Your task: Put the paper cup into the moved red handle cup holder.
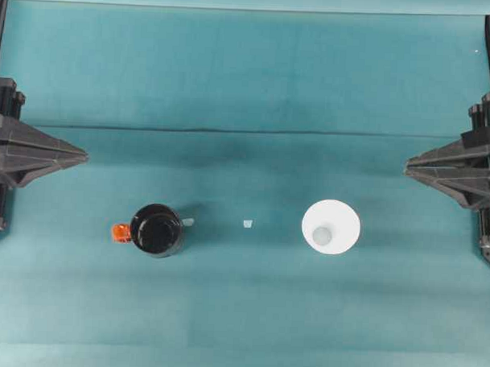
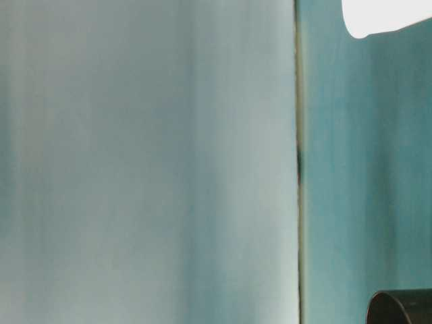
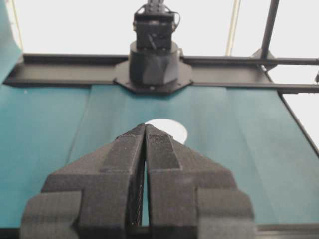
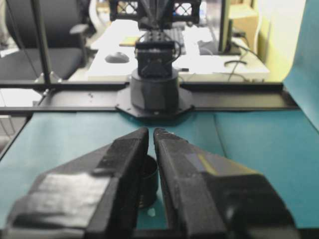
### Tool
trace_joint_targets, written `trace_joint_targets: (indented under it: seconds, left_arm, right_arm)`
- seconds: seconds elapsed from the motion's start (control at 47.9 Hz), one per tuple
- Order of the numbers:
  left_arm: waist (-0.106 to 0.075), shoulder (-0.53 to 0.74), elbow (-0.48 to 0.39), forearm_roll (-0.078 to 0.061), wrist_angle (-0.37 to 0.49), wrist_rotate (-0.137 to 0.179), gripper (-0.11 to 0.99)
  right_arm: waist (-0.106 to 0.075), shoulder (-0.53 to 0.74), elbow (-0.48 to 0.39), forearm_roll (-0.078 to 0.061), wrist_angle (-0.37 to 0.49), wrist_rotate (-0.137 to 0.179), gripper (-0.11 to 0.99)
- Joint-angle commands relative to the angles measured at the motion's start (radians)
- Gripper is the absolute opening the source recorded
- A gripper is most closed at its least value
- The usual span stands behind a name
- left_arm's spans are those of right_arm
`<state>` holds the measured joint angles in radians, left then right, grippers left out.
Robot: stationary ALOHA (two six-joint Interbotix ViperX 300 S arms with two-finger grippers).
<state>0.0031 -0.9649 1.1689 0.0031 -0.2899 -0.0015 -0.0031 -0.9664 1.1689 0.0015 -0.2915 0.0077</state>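
I see the teal cloth-covered table with the white paper cup standing upright, mouth up, well ahead of my left gripper. The glossy black round holder, its red-orange handle stub pointing toward my left gripper's side, stands upright ahead of it. My left gripper's jaws are pressed together, my right gripper's slightly apart, both empty. The table-level view cuts off both vessels.
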Motion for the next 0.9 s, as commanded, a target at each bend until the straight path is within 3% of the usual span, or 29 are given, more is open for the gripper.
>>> trace_joint_targets:
  seconds: [0.0,0.209,0.313,0.418,0.564,0.689,0.794,0.877]
  left_arm:
    - [-0.017,0.006,-0.018,0.011,0.000,0.005,0.03]
    - [-0.017,0.018,-0.044,0.011,0.066,0.000,0.02]
    - [-0.017,0.038,-0.058,0.012,0.143,-0.006,0.03]
    - [-0.021,0.066,-0.078,0.011,0.219,-0.020,0.03]
    - [-0.021,0.098,-0.098,0.011,0.324,-0.063,0.03]
    - [-0.021,0.104,-0.112,0.011,0.425,-0.127,0.02]
    - [-0.034,0.115,-0.115,0.011,0.518,-0.175,0.03]
    - [-0.041,0.129,-0.117,0.011,0.581,-0.193,0.03]
  right_arm:
    - [0.008,0.011,-0.003,0.003,-0.006,0.000,0.00]
    - [0.009,0.009,-0.005,0.003,0.015,0.003,-0.10]
    - [0.009,0.009,-0.006,0.014,0.052,0.012,-0.10]
    - [0.009,0.009,-0.008,0.014,0.104,0.034,-0.10]
    - [0.009,0.011,-0.014,0.015,0.163,0.071,-0.10]
    - [0.008,0.011,-0.015,0.014,0.204,0.100,-0.10]
    - [0.009,0.011,-0.015,0.014,0.229,0.112,-0.10]
    - [0.006,0.011,-0.015,0.014,0.239,0.120,-0.10]
